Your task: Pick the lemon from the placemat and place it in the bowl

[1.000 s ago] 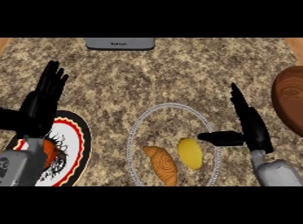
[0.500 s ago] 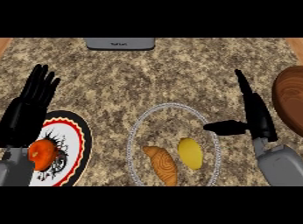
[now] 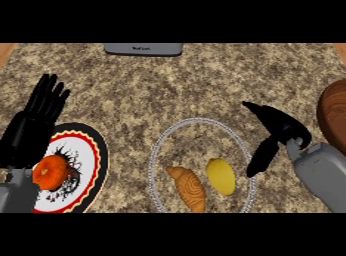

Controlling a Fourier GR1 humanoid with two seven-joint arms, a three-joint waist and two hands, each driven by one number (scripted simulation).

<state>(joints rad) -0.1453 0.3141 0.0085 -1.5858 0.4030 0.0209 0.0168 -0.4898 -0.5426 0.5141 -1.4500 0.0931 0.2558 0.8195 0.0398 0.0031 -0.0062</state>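
Observation:
The yellow lemon (image 3: 220, 176) lies on a round, see-through placemat with a silvery rim (image 3: 160, 149), just right of a brown croissant (image 3: 187, 187). The brown wooden bowl (image 3: 343, 125) stands at the right edge, partly cut off. My right hand (image 3: 281, 131) hovers between the mat's right rim and the bowl, open and holding nothing. Its fingers point up and to the left, and its thumb hangs down toward the lemon without touching it. My left hand (image 3: 33, 126) rests open at the left, fingers up.
A plate with a red and black rim (image 3: 86, 150) sits at the lower left and carries an orange-red fruit (image 3: 50, 172); my left forearm covers part of it. A grey appliance (image 3: 143, 48) stands at the counter's far edge. Wooden strips border the counter on both sides.
My right hand has tipped from upright toward the mat, its thumb now hanging down near the lemon. The left hand shifted slightly. Lemon and croissant have not moved.

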